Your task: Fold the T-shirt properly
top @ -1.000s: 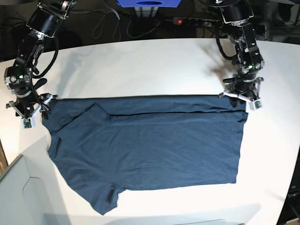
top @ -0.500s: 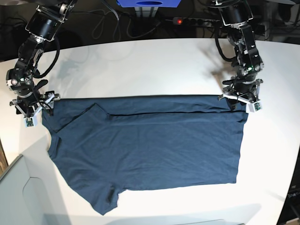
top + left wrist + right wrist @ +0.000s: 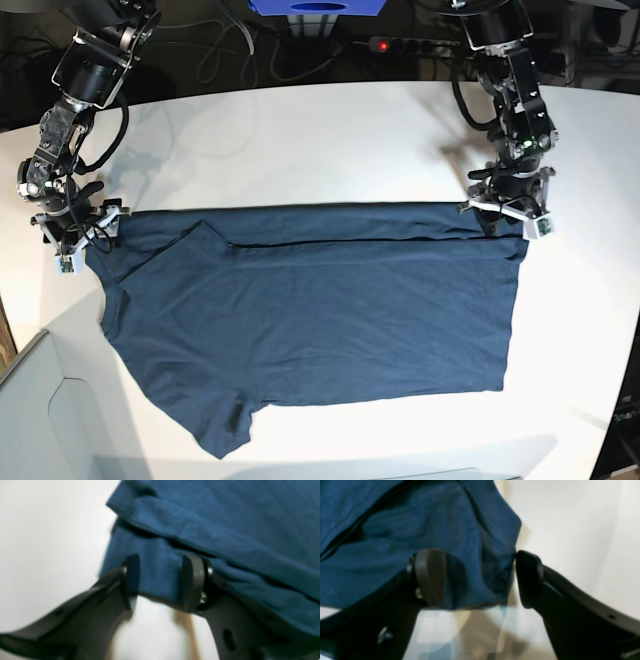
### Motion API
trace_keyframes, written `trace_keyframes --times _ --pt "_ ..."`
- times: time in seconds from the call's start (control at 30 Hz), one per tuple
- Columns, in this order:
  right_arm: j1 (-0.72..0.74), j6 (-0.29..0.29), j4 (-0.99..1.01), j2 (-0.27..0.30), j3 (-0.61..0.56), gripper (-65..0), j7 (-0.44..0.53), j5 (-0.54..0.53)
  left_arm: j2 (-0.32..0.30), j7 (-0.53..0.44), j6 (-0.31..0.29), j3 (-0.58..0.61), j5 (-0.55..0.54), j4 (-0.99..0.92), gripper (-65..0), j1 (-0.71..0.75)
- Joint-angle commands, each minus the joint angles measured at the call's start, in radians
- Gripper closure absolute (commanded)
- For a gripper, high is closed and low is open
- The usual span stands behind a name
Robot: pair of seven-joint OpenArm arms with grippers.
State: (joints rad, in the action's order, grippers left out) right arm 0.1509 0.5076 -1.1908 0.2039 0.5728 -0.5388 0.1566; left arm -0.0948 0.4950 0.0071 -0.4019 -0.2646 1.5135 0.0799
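T-shirt (image 3: 310, 320) flat on the table (image 3: 300, 140), first fold laid, both grippers let go.

Left gripper (image 3: 160, 582) stands with jaws apart over the far shoulder corner, cloth lying slack between them and not pinched; right gripper (image 3: 480, 578) is spread wider at the far hem corner, one pad over cloth and the other over bare table, grasping nothing. Between them the far edge is turned over in a straight narrow band. Judging by this, one lengthwise fold is done; the near side, its sleeve and the crosswise folds remain.
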Motion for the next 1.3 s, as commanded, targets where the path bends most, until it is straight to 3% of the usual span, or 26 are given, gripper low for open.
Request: trace_keyframes --times 0.0,0.17,0.47,0.6,0.93,1.03,1.13,1.2,1.27 --pt "0.017 0.012 -0.013 0.013 0.000 -41.8 0.009 -0.001 -0.010 -0.029 0.000 -0.002 -0.005 0.058 -26.8 -0.002" --pt "0.019 0.012 -0.013 0.015 0.000 -41.8 0.009 -0.001 -0.010 -0.028 0.001 -0.021 0.001 0.144 -26.8 0.027" --pt "0.019 0.012 -0.013 0.015 0.000 -41.8 0.009 -0.001 -0.012 -0.037 0.001 -0.081 0.001 -0.003 -26.9 0.018" --pt "0.019 0.076 -0.013 0.015 0.000 -41.7 0.009 0.005 -0.012 -0.037 0.000 -0.078 -0.002 -0.029 -26.9 0.014" --pt "0.016 0.079 -0.011 0.016 0.000 -41.7 0.009 0.007 -0.012 -0.038 -0.005 -0.075 -0.003 -0.098 -26.3 -0.029" --pt "0.011 0.081 -0.011 0.016 0.000 -40.6 0.004 0.007 -0.012 -0.038 -0.006 -0.075 -0.005 -0.124 -20.9 -0.032" --pt "-0.006 0.082 -0.010 0.016 -0.001 -30.7 0.006 0.007 -0.012 -0.038 -0.006 -0.075 -0.005 -0.146 -9.8 -0.032" --pt "-0.010 0.082 -0.010 0.016 -0.001 -18.2 0.004 0.007 -0.012 -0.038 -0.006 -0.075 -0.005 -0.153 0.0 -0.032" --pt "-0.014 0.082 -0.010 0.016 -0.001 -4.1 0.001 0.007 -0.012 -0.037 -0.006 -0.073 -0.005 -0.156 0.0 -0.030"
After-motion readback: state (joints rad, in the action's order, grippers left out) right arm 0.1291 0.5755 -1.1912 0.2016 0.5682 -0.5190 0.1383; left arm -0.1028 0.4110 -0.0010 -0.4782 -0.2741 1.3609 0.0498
